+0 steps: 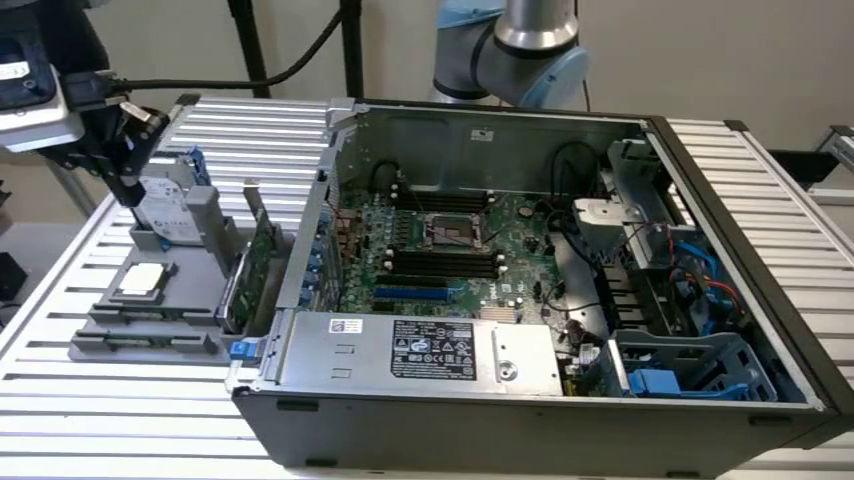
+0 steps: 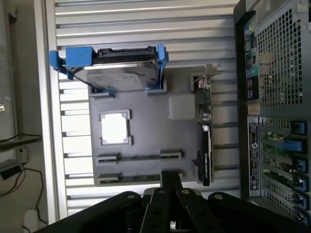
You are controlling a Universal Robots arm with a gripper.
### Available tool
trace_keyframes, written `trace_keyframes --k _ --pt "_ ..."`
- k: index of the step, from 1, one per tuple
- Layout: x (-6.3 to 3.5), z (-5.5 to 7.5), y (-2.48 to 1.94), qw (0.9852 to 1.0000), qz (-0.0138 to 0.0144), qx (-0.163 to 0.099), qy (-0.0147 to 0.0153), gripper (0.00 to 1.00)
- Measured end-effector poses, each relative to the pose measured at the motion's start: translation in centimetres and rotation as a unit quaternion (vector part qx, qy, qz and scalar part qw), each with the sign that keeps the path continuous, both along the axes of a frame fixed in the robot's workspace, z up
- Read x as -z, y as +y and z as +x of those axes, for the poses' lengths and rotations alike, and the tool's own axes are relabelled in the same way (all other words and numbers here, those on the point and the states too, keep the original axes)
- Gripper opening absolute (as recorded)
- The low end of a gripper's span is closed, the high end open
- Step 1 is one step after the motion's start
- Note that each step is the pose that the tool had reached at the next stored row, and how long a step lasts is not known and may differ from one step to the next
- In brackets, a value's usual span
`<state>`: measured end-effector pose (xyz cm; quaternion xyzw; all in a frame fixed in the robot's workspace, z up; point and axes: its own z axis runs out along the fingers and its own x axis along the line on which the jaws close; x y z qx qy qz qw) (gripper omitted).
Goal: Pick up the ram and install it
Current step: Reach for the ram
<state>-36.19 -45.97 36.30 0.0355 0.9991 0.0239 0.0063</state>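
The ram (image 2: 140, 177) is a thin green stick standing on edge between two clips of the grey fixture tray (image 2: 146, 126), outside the computer case; in the exterior view the ram (image 1: 140, 342) sits at the tray's front. My gripper (image 1: 134, 188) hangs high over the tray's near end, in front of the hard drive (image 1: 167, 210), roughly above the ram. In the wrist view my gripper (image 2: 171, 178) has its black fingers together, holding nothing. The motherboard's black slots (image 1: 441, 262) lie open inside the case (image 1: 534, 420).
The tray also carries a square silver processor (image 2: 115, 129), the blue-framed hard drive (image 2: 116, 73) and a green expansion card (image 2: 205, 141) on edge beside the case wall. Cables and a blue drive cage (image 1: 687, 365) crowd the case on the exterior view's right.
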Motion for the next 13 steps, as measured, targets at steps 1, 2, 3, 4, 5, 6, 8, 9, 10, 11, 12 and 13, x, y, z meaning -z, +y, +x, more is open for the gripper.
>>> trace_keyframes --k 1,2,3,4,5,6,8,9,10,11,12,13 --pt "0.11 -0.2 -0.10 1.0000 0.0000 0.000 0.0002 0.00" --pt "0.21 -0.4 -0.20 1.0000 0.0000 0.000 0.0005 0.00" --pt "0.31 -0.7 -0.30 1.0000 0.0000 0.000 0.0007 0.00" --pt "0.41 -0.9 -0.41 1.0000 0.0000 0.000 0.0009 0.00" --pt "0.52 -1.1 -0.52 1.0000 0.0000 0.000 0.0012 0.00" --pt "0.62 -1.3 -0.62 1.0000 0.0000 0.000 0.0014 0.00" --pt "0.83 -1.6 -0.84 1.0000 0.0000 0.000 0.0019 0.00" --pt "0.92 -1.8 -0.95 1.0000 0.0000 0.000 0.0023 0.00" --pt "1.02 -2.0 -1.06 1.0000 0.0000 0.000 0.0025 0.00" --pt "1.12 -2.1 -1.18 1.0000 0.0000 0.000 0.0028 0.00" --pt "1.20 -2.2 -1.30 1.0000 0.0000 0.000 0.0032 0.00" --pt "1.27 -2.3 -1.41 1.0000 0.0000 0.000 0.0036 0.00"
